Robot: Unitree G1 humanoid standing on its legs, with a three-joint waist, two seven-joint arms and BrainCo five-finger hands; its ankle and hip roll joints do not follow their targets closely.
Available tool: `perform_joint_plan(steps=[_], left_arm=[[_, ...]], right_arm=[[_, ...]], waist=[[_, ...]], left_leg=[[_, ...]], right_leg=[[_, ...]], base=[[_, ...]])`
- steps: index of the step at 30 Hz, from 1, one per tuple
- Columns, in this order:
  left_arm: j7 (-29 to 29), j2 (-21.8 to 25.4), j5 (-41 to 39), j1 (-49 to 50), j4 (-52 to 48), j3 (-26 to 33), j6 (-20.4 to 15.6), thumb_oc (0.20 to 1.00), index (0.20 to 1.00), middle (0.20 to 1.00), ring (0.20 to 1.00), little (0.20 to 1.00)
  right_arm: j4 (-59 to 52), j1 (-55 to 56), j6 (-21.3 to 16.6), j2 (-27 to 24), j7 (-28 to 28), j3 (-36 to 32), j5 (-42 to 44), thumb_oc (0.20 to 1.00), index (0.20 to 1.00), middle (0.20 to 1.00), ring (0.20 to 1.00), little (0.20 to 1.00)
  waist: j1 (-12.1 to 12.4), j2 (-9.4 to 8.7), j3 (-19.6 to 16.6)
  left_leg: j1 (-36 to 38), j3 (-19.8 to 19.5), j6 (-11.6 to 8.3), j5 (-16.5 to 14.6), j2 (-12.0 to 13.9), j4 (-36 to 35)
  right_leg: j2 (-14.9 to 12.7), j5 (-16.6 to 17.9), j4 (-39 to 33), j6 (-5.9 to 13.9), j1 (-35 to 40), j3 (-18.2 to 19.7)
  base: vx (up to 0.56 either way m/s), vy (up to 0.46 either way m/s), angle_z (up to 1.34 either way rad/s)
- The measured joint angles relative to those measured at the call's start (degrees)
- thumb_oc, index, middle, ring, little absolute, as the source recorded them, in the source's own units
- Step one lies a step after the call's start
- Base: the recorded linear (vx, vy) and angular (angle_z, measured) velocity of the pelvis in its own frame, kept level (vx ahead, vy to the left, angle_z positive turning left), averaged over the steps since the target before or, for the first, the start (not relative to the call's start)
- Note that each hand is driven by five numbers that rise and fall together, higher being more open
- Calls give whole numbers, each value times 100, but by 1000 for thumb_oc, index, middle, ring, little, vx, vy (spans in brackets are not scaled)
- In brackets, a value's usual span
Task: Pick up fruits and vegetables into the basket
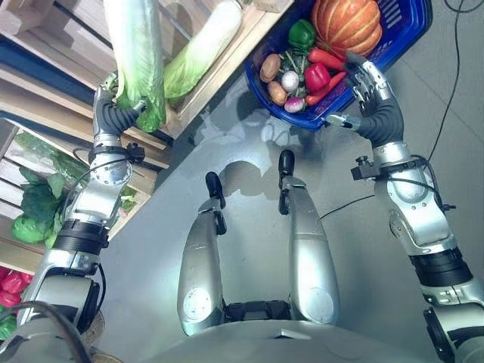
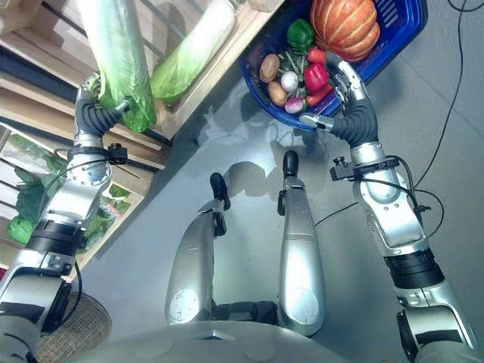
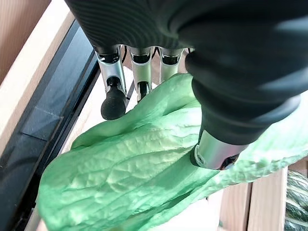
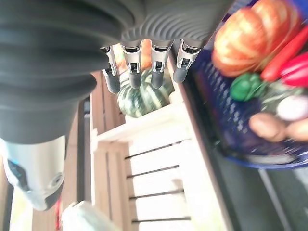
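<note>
Left wrist view: your left hand (image 3: 211,96) has its fingers (image 3: 113,98) and thumb curled round a long green leafy cabbage (image 3: 144,168), clamped on the leaf end beside a pale wooden board and a dark rail. In the left eye view that same cabbage (image 1: 136,53) stands up out of the left hand (image 1: 113,113) and crosses the front edge of a wooden crate (image 1: 227,68), where a second pale green cabbage (image 1: 204,45) lies slanted along the rim. The blue basket (image 1: 408,30) sits well to the right, its near rim curving just beside your right hand (image 1: 370,87). Inside it you see an orange pumpkin (image 1: 346,23), a green pepper (image 1: 302,34), red peppers (image 1: 318,76), a potato (image 1: 270,68) and a small purple-and-white turnip (image 1: 290,80), the pumpkin behind the smaller vegetables. The right hand's fingers are straight and slightly apart, resting at the basket's edge with nothing held; the right wrist view shows them (image 4: 144,72) loose in a row, with a striped green squash (image 4: 142,98) on a slatted wooden shelf (image 4: 154,159) beyond them and the basket (image 4: 216,110) off to one side. Between crate edge and basket rim lies a stretch of bare grey floor (image 1: 249,128). More leafy greens (image 1: 34,204) fill a lower crate on the left.
</note>
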Motion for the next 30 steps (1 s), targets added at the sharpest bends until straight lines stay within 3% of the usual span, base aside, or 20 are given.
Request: perform_joint_plan(steps=[7,11,24,30], left_arm=[[-232,53,878,174,-537,38,-199,200,200,200,200,200],[-304,167,1498,216,-896,45,-529,200,200,200,200,200],[-788,168,1863,188,-1026,-133,-740,200,200,200,200,200],[-1026,163,2207,30,-1123,-561,-730,200,200,200,200,200]], right_arm=[[-24,-302,448,347,113,52,454,1000,1000,1000,1000,1000],[-27,-468,576,515,126,169,856,1000,1000,1000,1000,1000],[-39,-813,657,979,61,496,1799,1000,1000,1000,1000,1000],[-35,-994,649,1032,-329,715,1792,1000,1000,1000,1000,1000]], waist=[[234,1,4],[329,1,4],[401,-12,11],[403,-16,13]], left_leg=[[95,-73,25,-24,-6,90],[132,-178,40,-35,-1,174],[145,-292,83,-73,1,301],[216,-297,131,-112,-5,381]], right_leg=[[-52,8,-17,5,229,-128],[-73,-17,-65,55,399,-234],[-103,27,-134,50,624,-377],[-112,56,-233,109,797,-396]], base=[[0,-67,9],[8,-70,11],[3,-44,6],[-1,-20,2]])
